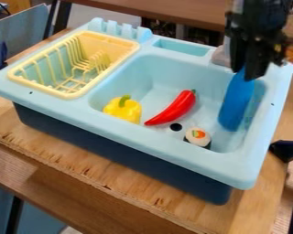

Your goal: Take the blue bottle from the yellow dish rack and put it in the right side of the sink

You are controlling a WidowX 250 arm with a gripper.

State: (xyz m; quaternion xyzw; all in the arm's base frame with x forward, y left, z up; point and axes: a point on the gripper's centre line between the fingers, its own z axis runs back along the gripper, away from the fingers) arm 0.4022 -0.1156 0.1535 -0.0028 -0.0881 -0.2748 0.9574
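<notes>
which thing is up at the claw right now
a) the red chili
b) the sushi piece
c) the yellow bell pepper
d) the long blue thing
d, the top of the long blue thing is between the fingers of the claw, while the red chili, yellow bell pepper and sushi piece lie down in the basin.

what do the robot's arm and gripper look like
The arm is black and bulky, with an uneven, mechanical outline. Its gripper is black too, with two long, straight, blunt-ended fingers. A small yellowish spot shows on the housing above them, towards the picture's right; finer markings are too blurred to tell.
</notes>
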